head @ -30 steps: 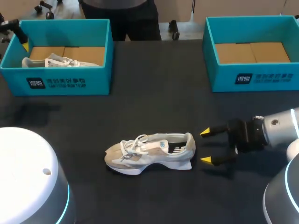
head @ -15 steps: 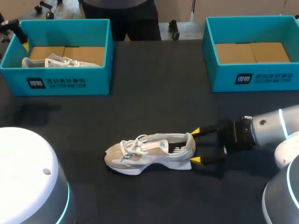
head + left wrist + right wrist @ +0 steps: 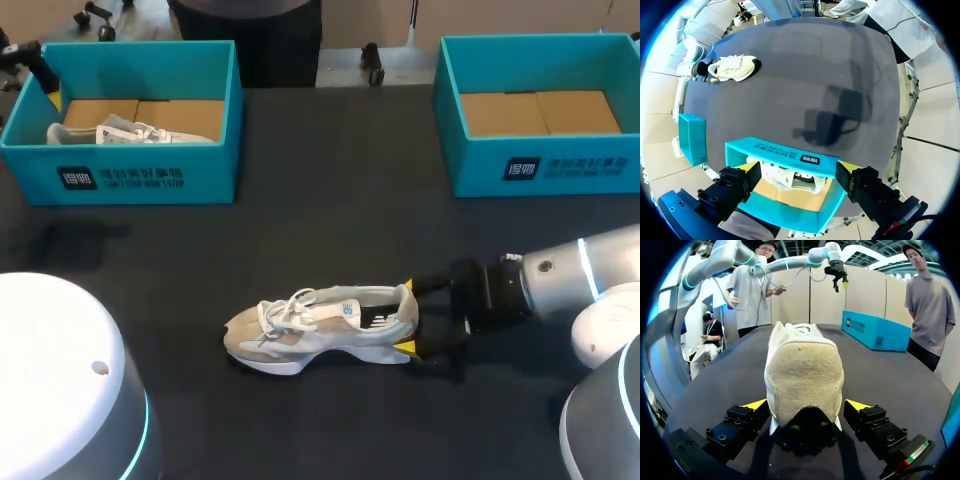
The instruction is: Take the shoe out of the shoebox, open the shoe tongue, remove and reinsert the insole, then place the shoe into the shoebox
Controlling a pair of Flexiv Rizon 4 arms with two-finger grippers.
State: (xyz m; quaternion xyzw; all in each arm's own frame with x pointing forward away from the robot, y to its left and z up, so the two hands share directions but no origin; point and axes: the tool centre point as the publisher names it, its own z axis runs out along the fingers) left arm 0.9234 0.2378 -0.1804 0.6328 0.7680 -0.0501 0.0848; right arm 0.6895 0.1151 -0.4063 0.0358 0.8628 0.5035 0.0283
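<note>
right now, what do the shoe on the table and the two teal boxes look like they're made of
Shoe: the heel patch looks like beige suede, matte and fuzzy in the right wrist view; the rest of the upper is too small to tell. Left box and right box: probably cardboard, with smooth teal printed walls and a plain brown board floor showing inside.

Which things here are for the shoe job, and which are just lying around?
For the job: shoe, right gripper with fingers either side of its heel, probably the empty box.
Lying around: second shoe, in the left box.
</note>
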